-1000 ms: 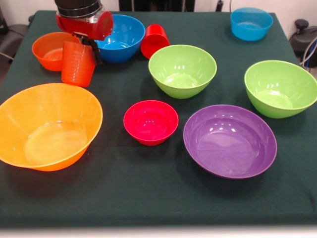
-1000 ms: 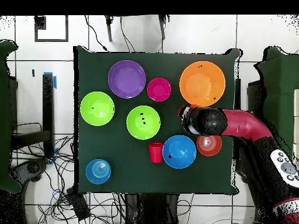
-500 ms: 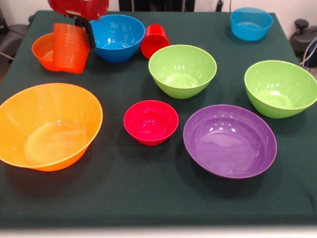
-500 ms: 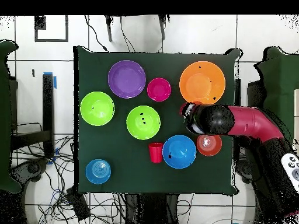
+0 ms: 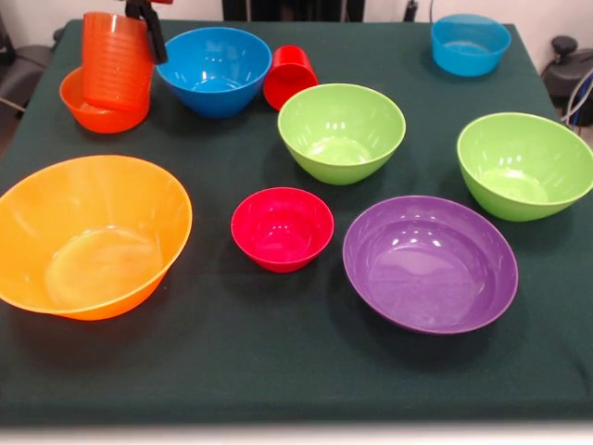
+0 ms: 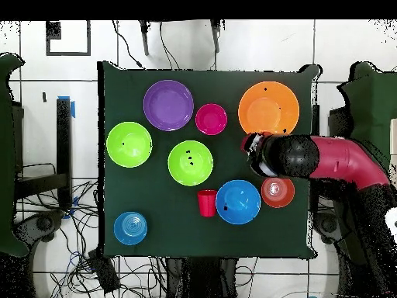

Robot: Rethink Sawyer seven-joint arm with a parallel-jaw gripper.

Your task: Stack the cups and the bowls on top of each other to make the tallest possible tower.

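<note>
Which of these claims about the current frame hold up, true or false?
1. The orange cup hangs from the claw above the table. True.
2. The red cup stands upright. False: it lies on its side beside the blue bowl.
3. The small crimson bowl sits inside the wide purple bowl. False: it rests on the cloth next to it.
4. The big orange bowl is empty. True.
5. Both lime green bowls are stacked. False: they sit apart.
</note>
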